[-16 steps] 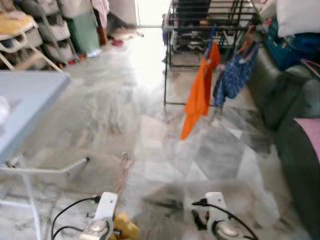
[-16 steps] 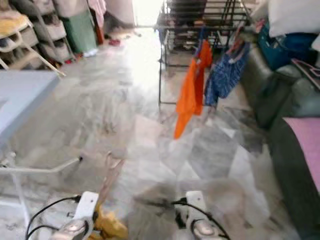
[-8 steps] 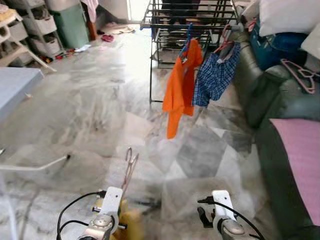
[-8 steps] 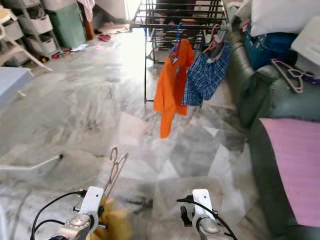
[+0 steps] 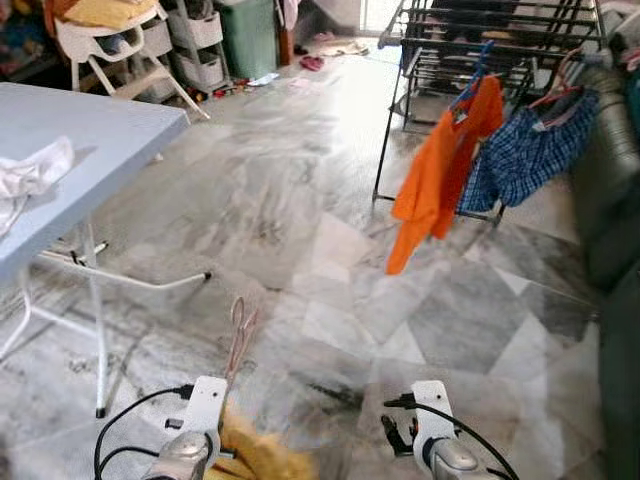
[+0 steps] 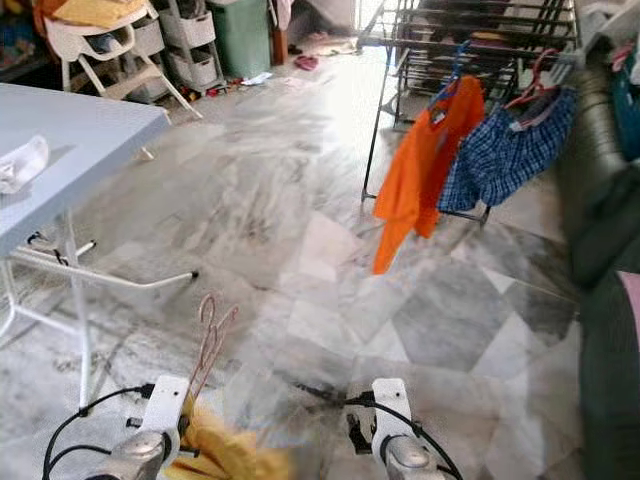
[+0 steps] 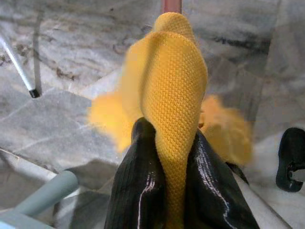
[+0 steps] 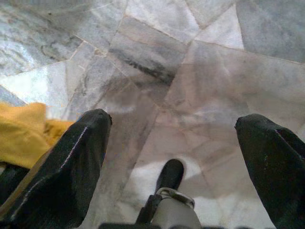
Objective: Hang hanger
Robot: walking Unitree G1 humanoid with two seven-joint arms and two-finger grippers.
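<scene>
Carrying the hanger to the drying rack; not hung yet.

Left tool (image 7: pixel 164 167) is clenched on yellow cloth (image 7: pixel 174 90) draped on the hanger (image 6: pixel 208 335), whose pink hook sticks up in front of the left arm, low and near the robot. Right tool (image 8: pixel 174 157) is released, fingers wide apart over bare marble floor (image 5: pixel 300 200), holding nothing. Drying rack (image 5: pixel 480 40) stands well apart, ahead and to the right, with an orange shirt (image 5: pixel 440 170) and blue checked shorts (image 5: pixel 530 150) already hanging on its front rail. My read: close in on the rack first, keeping off the bench (image 5: pixel 70 140) leg on the left, then raise the hook above a free stretch of rail beside the shirt and lower it on. Keep the grip tight, since the cloth may slip or swing.
</scene>
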